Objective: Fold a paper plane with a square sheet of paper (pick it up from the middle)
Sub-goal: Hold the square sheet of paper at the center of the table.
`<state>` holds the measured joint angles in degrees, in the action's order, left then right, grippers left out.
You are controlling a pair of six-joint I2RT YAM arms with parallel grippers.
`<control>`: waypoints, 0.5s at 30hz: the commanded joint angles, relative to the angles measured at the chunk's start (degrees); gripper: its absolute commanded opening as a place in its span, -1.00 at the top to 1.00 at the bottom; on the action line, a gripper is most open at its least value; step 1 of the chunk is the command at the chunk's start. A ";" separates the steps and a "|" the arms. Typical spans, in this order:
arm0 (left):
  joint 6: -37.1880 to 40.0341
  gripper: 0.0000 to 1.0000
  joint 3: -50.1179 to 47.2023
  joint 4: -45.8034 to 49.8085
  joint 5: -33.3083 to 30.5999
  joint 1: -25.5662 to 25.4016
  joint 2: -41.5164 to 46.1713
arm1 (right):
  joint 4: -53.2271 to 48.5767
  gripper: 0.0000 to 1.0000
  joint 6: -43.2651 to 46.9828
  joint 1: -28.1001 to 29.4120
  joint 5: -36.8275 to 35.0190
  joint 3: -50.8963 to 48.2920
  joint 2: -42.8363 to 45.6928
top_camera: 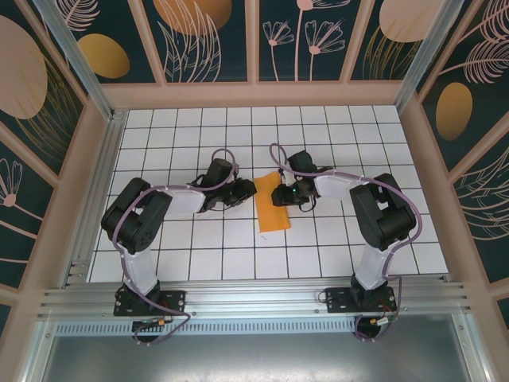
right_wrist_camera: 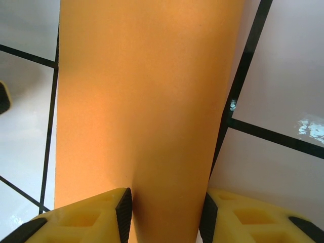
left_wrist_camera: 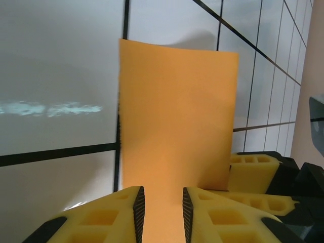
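Note:
The square sheet of paper (top_camera: 272, 216) lies on the white tiled table as a narrow orange strip, about one tile wide and two long. My left gripper (top_camera: 246, 189) is at its upper left edge. In the left wrist view its jaws (left_wrist_camera: 163, 195) stand a little apart, low over the flat paper (left_wrist_camera: 177, 116). My right gripper (top_camera: 280, 195) covers the strip's upper right part. In the right wrist view its jaws (right_wrist_camera: 166, 200) are open with the paper (right_wrist_camera: 147, 101) running under and between the pads, slightly bowed. No dart-shaped paper plane shows.
Table (top_camera: 199, 255) of white tiles with black grid lines, ringed by wooden rails and dark patterned walls. The right gripper's yellow fingers (left_wrist_camera: 253, 164) sit close beside the paper's near right corner in the left wrist view. A metal rail (top_camera: 254, 298) crosses the near edge.

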<state>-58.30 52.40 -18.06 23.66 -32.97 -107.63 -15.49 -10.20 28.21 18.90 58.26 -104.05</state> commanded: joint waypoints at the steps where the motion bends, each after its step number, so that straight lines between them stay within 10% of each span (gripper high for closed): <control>1: -0.12 0.46 2.55 -1.65 2.04 -1.19 -2.49 | -1.48 0.12 0.36 0.90 -2.99 -0.60 -3.81; 15: 1.46 0.69 6.57 9.36 -2.06 -1.77 -6.43 | -1.53 0.12 -0.10 1.06 -2.64 -0.14 -3.88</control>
<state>-58.43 57.34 -14.15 23.49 -34.57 -112.49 -15.73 -10.39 28.25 18.85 58.48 -104.12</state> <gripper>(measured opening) 0.158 0.439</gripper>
